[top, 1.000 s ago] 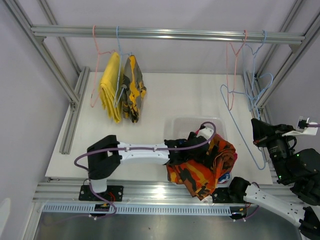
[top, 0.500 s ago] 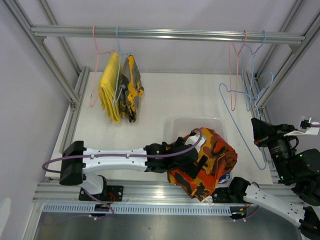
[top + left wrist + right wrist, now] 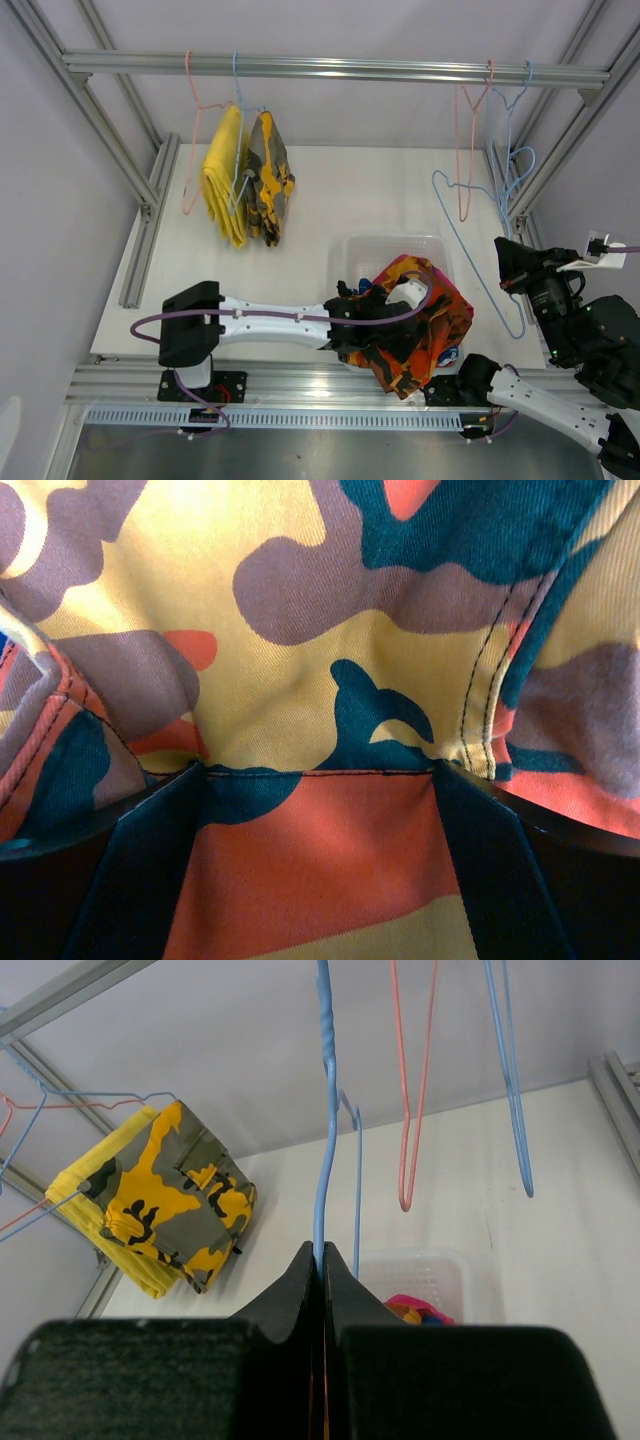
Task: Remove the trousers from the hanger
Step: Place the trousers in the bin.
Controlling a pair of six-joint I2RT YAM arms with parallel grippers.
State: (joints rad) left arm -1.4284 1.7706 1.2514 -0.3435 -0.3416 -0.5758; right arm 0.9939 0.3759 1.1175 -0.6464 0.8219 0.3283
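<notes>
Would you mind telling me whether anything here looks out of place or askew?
Yes. The orange camouflage trousers lie in a crumpled heap over the clear bin's near rim, spilling toward the table edge rather than sitting inside. A bare blue hanger slants askew at the right, pinched in the shut right gripper.
</notes>
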